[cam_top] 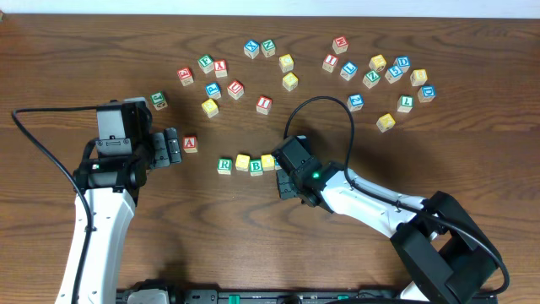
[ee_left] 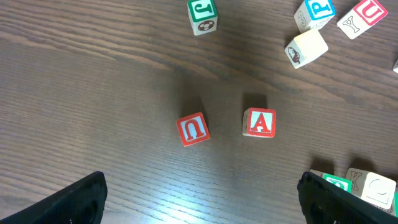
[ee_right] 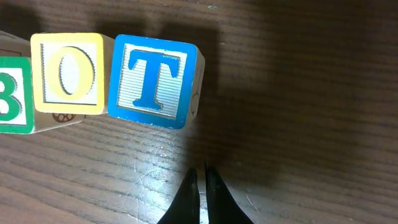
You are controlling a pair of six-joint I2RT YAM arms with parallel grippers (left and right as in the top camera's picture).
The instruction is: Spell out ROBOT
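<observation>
A row of blocks lies mid-table: green R [cam_top: 224, 165], yellow O [cam_top: 242, 162], green B [cam_top: 256, 167] and a second yellow O [cam_top: 268, 161]. In the right wrist view the B [ee_right: 12, 102], the O [ee_right: 67, 73] and a blue T [ee_right: 152, 79] sit side by side, touching. My right gripper [ee_right: 202, 172] is shut and empty, just in front of the T; overhead it [cam_top: 286, 171] covers the T. My left gripper [cam_top: 173, 145] is open and empty beside a red A block [cam_top: 190, 143]. In its own view the jaws [ee_left: 202, 196] sit short of the A [ee_left: 259, 122] and a red U [ee_left: 193, 129].
Several loose letter blocks are scattered across the far half of the table, from a green block [cam_top: 158, 100] at the left to a yellow one [cam_top: 386, 122] at the right. The right arm's black cable [cam_top: 337, 105] loops above the row.
</observation>
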